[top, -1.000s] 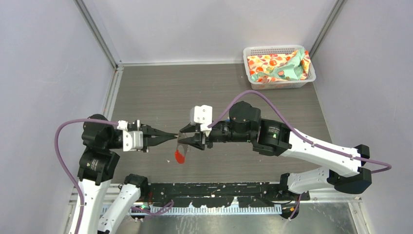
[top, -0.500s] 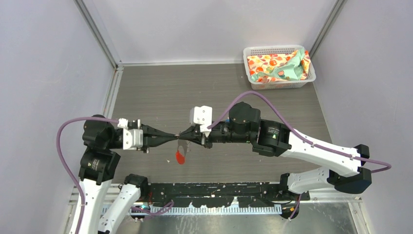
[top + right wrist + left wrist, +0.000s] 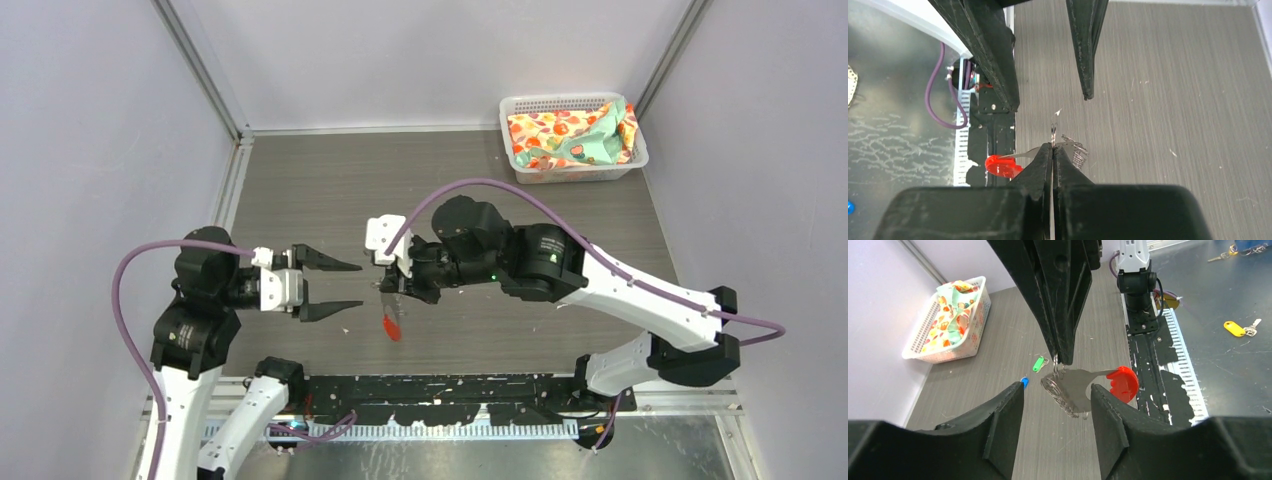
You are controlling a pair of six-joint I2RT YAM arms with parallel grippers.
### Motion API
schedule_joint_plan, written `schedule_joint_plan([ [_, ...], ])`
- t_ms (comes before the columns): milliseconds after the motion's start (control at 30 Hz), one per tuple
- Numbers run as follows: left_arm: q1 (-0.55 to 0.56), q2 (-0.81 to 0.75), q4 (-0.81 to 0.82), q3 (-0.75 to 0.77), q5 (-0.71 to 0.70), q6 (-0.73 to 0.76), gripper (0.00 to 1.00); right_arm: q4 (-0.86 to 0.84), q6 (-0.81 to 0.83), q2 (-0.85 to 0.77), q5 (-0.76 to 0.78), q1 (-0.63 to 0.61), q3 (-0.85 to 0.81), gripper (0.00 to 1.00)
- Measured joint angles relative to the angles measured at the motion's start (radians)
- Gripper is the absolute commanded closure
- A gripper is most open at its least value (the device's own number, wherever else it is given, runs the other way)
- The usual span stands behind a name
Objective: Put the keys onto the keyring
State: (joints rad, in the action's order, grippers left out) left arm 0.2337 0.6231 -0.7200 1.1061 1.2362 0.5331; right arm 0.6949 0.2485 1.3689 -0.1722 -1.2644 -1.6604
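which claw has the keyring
The right claw, pinched shut on the keyring by its wire loops; the left claw stands open and empty.

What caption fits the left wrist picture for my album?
The right claw pinches the keyring, red tag hanging, while the green key and blue key lie on the table.

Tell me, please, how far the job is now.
Done: the keyring hangs above the table. In hand: the right tool is shut on it; the left tool stands open, empty. Left: the green key and blue key lie on the table, unthreaded.
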Motion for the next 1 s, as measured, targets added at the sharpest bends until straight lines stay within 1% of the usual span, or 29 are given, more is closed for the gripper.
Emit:
schedule_joint_plan([
  [200,0.000,0.085,-0.084,0.069,0.016,0.034,0.62,0.179,0.000,0.124,0.014,0.000,-0.169,0.99],
  [333,0.000,0.123,-0.155,0.075,0.024,0.077,0.69,0.233,0.000,0.169,0.017,-0.002,-0.219,0.99],
  [500,0.001,0.126,-0.212,0.076,0.027,0.106,0.70,0.268,0.000,0.183,0.018,-0.005,-0.246,0.99],
  [633,0.006,0.126,-0.246,0.076,0.029,0.124,0.66,0.286,0.001,0.201,0.017,-0.006,-0.287,0.99],
  [733,0.010,0.129,-0.259,0.076,0.029,0.132,0.66,0.301,0.001,0.223,0.018,-0.006,-0.324,0.99],
  [900,0.018,0.143,-0.266,0.076,0.028,0.145,0.75,0.325,0.001,0.256,0.017,-0.006,-0.360,0.99],
  [967,0.019,0.148,-0.266,0.076,0.024,0.149,0.80,0.336,0.001,0.271,0.017,-0.008,-0.376,0.99],
  [1000,0.020,0.150,-0.265,0.076,0.021,0.151,0.84,0.337,0.001,0.277,0.017,-0.009,-0.381,0.99],
])
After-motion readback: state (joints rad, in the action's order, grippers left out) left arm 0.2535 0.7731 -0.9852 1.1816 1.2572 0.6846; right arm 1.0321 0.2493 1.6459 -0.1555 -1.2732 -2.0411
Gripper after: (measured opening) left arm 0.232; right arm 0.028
